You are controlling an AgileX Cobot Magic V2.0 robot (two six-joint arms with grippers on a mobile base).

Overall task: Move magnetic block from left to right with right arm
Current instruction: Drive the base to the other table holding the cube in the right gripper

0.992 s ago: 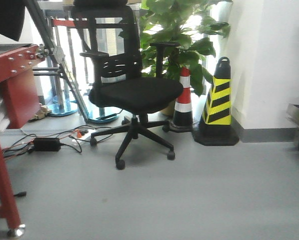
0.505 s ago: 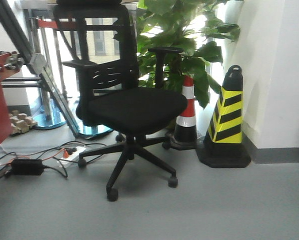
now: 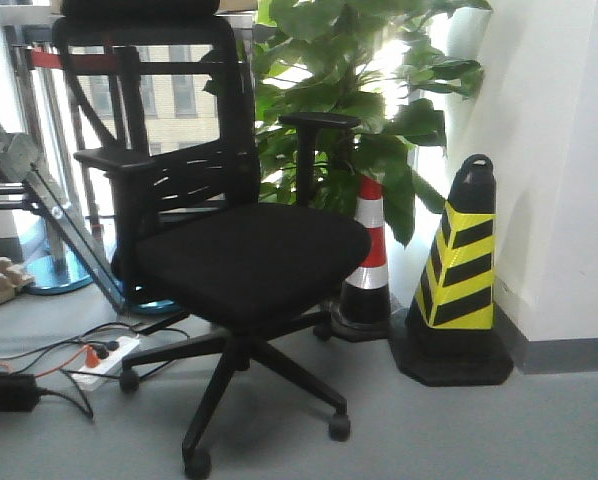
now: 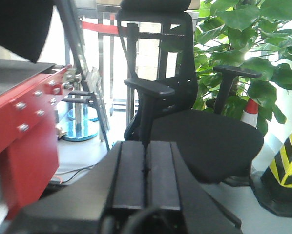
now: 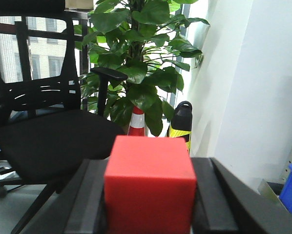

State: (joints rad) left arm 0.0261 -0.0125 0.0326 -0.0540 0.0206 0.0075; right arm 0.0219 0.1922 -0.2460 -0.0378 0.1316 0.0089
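Note:
The magnetic block (image 5: 150,180), a plain red cube, fills the lower middle of the right wrist view, clamped between the two black fingers of my right gripper (image 5: 150,195), which is shut on it. In the left wrist view my left gripper (image 4: 146,168) is shut, its two black fingers pressed together with nothing between them. Neither gripper nor the block shows in the front view.
A black office chair (image 3: 244,255) stands close ahead on the grey floor. Beside it are a red-white cone (image 3: 369,255), a black-yellow cone (image 3: 466,275) and a leafy plant (image 3: 359,100). Cables and a power strip (image 3: 99,362) lie at left. A red metal frame (image 4: 24,136) is at left.
The front view has closed in on the chair and shifted right: the chair and cones look larger, and the red frame has left the picture.

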